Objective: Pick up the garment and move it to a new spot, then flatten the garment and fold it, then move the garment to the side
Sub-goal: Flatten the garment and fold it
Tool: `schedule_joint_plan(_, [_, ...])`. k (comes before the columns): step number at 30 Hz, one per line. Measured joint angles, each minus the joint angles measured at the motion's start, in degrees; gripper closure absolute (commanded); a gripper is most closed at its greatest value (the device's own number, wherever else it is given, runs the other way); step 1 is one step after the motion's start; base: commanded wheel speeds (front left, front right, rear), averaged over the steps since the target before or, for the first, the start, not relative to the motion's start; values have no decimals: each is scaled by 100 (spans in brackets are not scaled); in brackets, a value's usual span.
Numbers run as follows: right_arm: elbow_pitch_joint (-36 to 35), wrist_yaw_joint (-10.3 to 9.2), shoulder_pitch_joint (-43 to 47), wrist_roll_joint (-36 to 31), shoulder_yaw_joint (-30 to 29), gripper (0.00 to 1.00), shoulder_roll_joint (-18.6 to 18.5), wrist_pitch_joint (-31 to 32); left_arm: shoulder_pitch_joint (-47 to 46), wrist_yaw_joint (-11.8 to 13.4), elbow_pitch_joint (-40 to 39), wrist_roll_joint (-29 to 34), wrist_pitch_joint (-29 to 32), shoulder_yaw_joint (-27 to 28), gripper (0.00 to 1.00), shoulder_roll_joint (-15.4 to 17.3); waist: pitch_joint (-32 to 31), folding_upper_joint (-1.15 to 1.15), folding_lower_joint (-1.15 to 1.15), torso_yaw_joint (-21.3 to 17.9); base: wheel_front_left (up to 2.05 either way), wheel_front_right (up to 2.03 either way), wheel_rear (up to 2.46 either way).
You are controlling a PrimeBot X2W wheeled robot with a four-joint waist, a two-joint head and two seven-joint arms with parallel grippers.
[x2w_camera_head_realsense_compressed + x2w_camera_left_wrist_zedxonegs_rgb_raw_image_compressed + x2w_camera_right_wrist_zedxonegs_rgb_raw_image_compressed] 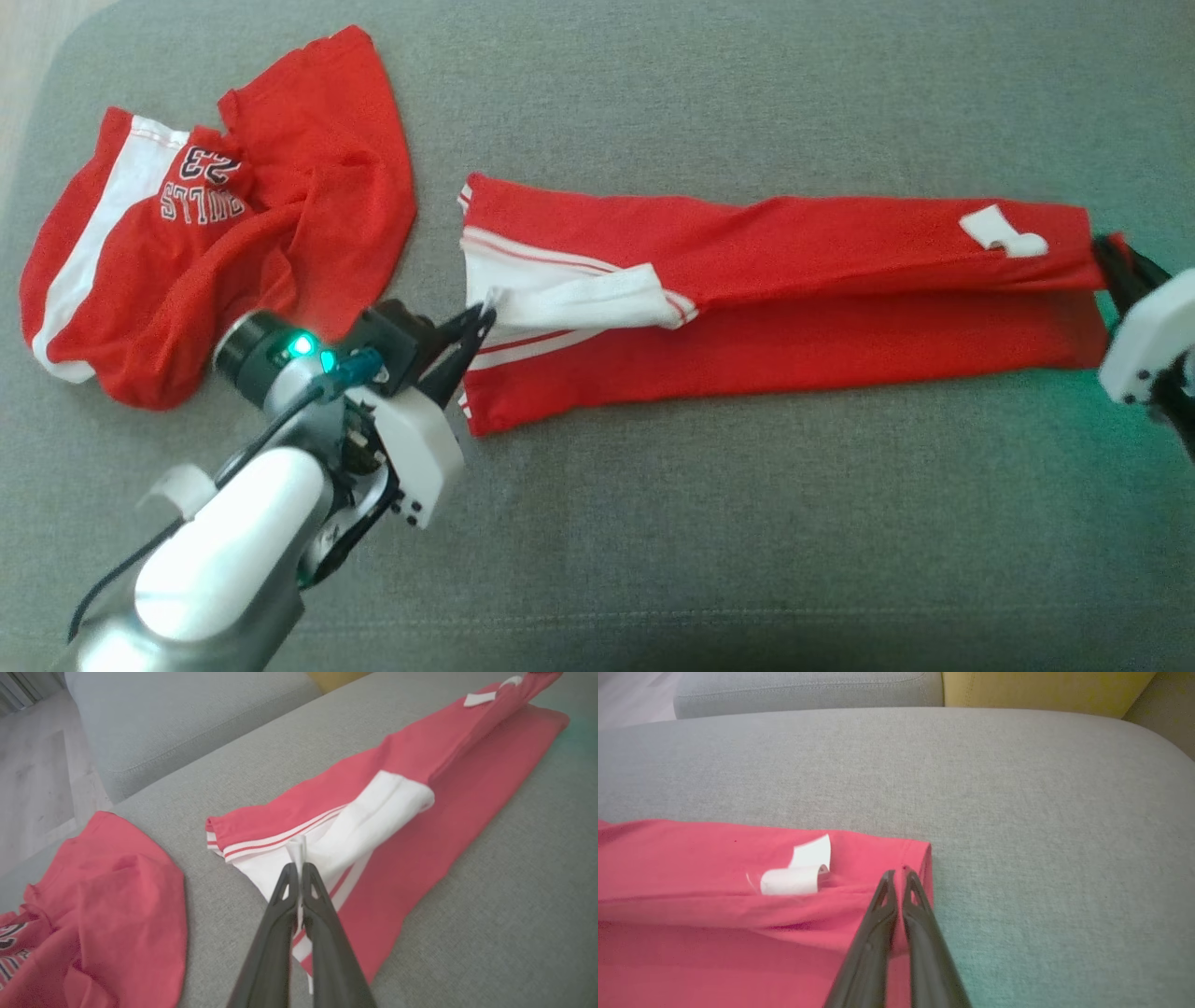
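**Red garment held at both ends on grey cushion**

A long red garment (794, 280) (420, 826) (714, 868) lies across the middle of a grey cushion (747, 560) (490, 914) (1017, 788), folded lengthwise so that its upper layer covers much of the lower one. At its left end the left tool (485, 317) (299, 865) has its two dark fingers pressed together on a thin edge of the white trim (579, 299) (373, 816), which pokes up between the tips in the left wrist view. At the far right end the right tool (1102, 245) (896, 872) is closed on the hem corner, a sliver of red showing at its tips. Its arm is cut off by the edge of the head view.

A curled white label (1004, 233) (794, 877) sits on the cloth just beside the right tool; any print on it is too small to read.

A second red jersey (280, 233) (117, 905) lies crumpled to the left, apart from the garment. Its lettering reads reversed and is partly lost in the folds, and the left wrist view crops it at the lower left corner.
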Motion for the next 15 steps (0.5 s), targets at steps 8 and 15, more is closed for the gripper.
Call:
schedule_joint_plan(8, [-91,0,95,87,100,100,-122,297,47,-2,-12,-30,180,-79,100,40,-10,0,0,-29,0,0,0])
schedule_joint_plan(15, [-79,0,315,189,140,18,-169,631,143,-7,20,-81,260,-214,100,65,-54,0,0,-40,0,0,0])
